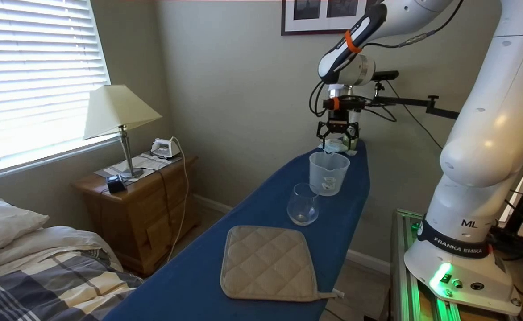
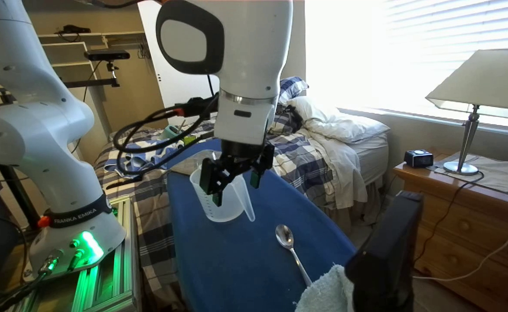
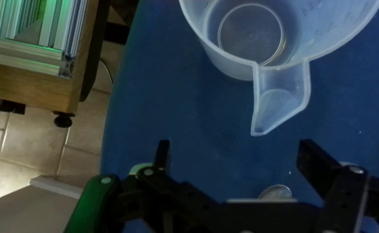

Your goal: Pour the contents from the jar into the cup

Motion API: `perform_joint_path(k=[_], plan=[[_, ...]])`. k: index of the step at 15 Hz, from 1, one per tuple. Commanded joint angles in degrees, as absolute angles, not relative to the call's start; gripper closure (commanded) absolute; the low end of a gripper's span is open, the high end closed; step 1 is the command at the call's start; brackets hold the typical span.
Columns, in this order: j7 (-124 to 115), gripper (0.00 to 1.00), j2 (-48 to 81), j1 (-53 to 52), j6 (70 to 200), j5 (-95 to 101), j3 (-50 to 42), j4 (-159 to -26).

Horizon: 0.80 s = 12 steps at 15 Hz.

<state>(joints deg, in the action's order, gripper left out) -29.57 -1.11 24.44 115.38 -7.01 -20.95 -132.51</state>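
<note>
- Well, in an exterior view the hand (image 1: 336,143) hangs at 12 o'clock from the jar (image 1: 329,178), which stands upright toward the narrow end of the blue surface (image 1: 190,276).
- The cup (image 1: 303,207) stands upright just beside the jar at 7 o'clock; their outlines overlap, and whether they touch I cannot tell.
- From the jar, the surface's edge is near at 3 o'clock; from the cup, bare blue runs out to the edge at 9 o'clock.
- A quilted pot holder (image 1: 268,263) lies at 7 o'clock from the cup, its loop reaching the edge at 4 o'clock.
- In an exterior view the spread fingers (image 2: 209,177) hang in front of the jar (image 2: 223,212) and hide part of it; the surface's edge is near the jar at 9 o'clock.
- The jar's handle (image 2: 247,206) points to 4 o'clock, and bare surface lies between it and a spoon (image 2: 288,245) farther out, whose stem runs on to a pale cloth (image 2: 325,292).
- In the wrist view the fingers stand wide apart over bare surface, gripping nothing.
- The jar sits at 1 o'clock there, its handle pointing to 6 o'clock and ending apart from the fingers.
- The surface's long edge passes at 9 o'clock, with tiled floor (image 3: 27,142) beyond it and a metal frame (image 3: 21,47) at 10 o'clock; the spoon's bowl peeks past the hand.
</note>
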Motion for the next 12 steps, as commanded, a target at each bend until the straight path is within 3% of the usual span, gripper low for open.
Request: perform_joint_path(k=[1,12], plan=[[-27.2,0.00,2.4,24.1,112.2,-13.6,-22.0,-129.5],[-24.5,0.00,8.8,24.2,106.7,-21.0,-21.9,-125.5]])
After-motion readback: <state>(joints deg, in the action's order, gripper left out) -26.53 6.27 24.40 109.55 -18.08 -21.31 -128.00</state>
